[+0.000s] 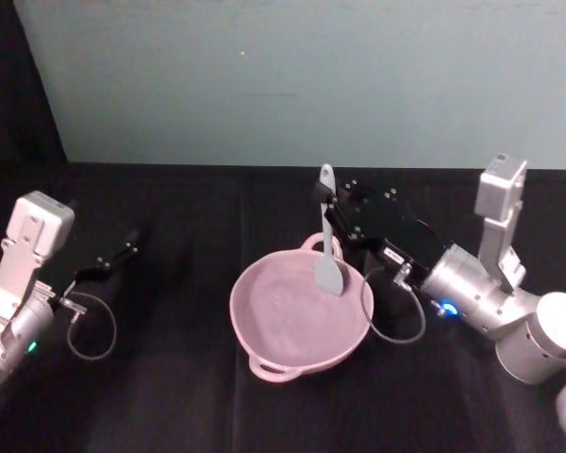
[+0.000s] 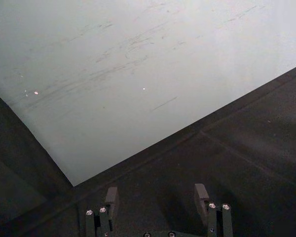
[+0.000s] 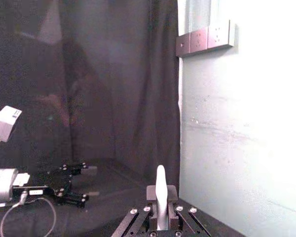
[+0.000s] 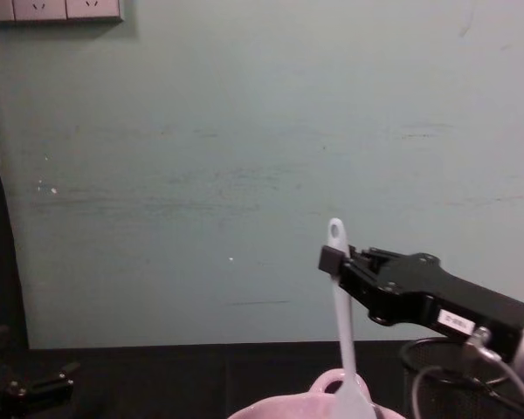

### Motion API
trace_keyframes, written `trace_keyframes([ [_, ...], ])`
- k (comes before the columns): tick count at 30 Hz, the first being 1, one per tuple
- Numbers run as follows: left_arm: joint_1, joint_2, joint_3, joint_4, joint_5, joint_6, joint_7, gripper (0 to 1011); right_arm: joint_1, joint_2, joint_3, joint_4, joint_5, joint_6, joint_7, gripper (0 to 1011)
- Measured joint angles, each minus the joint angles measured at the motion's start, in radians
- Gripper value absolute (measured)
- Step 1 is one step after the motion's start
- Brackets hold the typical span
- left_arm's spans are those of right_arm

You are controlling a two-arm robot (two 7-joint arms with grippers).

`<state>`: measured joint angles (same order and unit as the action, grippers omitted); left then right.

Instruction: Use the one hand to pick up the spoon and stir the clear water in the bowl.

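One arm works: right gripper (image 1: 326, 206) clenched high on spoon (image 1: 328, 269) handle, upright so head reaches into bowl (image 1: 235, 304); left gripper (image 1: 124, 249) parked left, jaws apart.

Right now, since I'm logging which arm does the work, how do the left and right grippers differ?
The right gripper is shut on the spoon; the left gripper is open and empty. The right gripper is raised beside the bowl, with the spoon's head hanging over it; the left gripper sits low over the table, off to the robot's left, away from the bowl. Both are black with narrow fingers.
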<state>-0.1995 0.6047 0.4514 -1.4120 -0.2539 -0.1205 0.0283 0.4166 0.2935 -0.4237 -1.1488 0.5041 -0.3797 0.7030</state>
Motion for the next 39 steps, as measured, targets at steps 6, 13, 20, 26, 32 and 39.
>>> trace_keyframes([
  [6, 0.000, 0.000, 0.000, 0.000, 0.000, 0.000, 0.000, 1005, -0.062, 0.035, 0.010, -0.081, 0.026, 0.028, 0.016, 124],
  [13, 0.000, 0.000, 0.000, 0.000, 0.000, 0.000, 0.000, 1005, -0.109, 0.042, -0.020, -0.134, 0.076, 0.039, 0.082, 124],
  [20, 0.000, 0.000, 0.000, 0.000, 0.000, 0.000, 0.000, 1005, -0.088, 0.007, -0.060, -0.106, 0.096, 0.026, 0.125, 124],
  [26, 0.000, 0.000, 0.000, 0.000, 0.000, 0.000, 0.000, 1005, -0.027, -0.042, -0.085, -0.018, 0.105, 0.002, 0.152, 124],
  [32, 0.000, 0.000, 0.000, 0.000, 0.000, 0.000, 0.000, 1005, 0.045, -0.086, -0.092, 0.096, 0.094, -0.030, 0.158, 124],
  [39, 0.000, 0.000, 0.000, 0.000, 0.000, 0.000, 0.000, 1005, 0.077, -0.100, -0.068, 0.150, 0.038, -0.069, 0.087, 124],
])
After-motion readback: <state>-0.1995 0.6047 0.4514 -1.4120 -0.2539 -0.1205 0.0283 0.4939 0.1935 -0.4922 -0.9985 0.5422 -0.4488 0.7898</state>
